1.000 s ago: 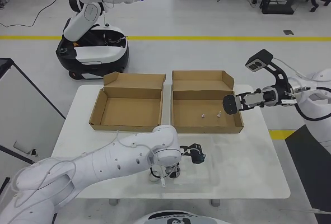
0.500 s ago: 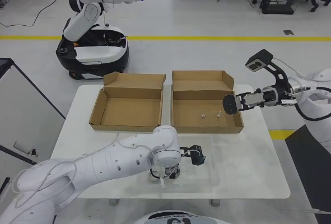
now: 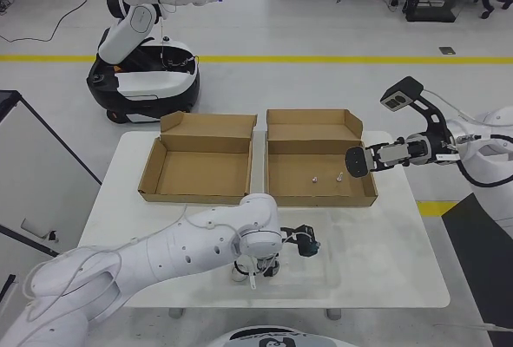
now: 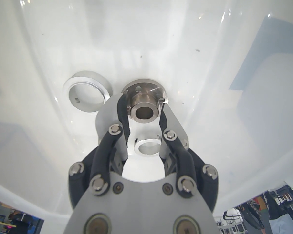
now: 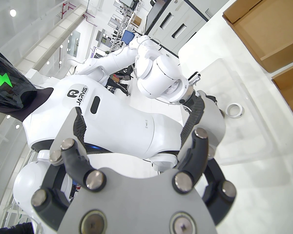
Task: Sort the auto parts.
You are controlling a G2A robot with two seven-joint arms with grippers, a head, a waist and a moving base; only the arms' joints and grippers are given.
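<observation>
From above, the white table (image 3: 386, 260) bore two open cardboard boxes. The left box (image 3: 202, 173) sat beside the right box (image 3: 291, 173), whose floor held two small metal parts (image 3: 314, 180). The right gripper (image 3: 358, 161) hung at that box's outer edge, fingers spread wide. The left wrist view added detail. Inside the clear tray (image 4: 51, 49), the left gripper (image 4: 142, 104) was part open around a flanged hub (image 4: 143, 112). A shallow cap (image 4: 86, 94) lay just beside it and a split collar (image 4: 147, 147) under the fingers.
</observation>
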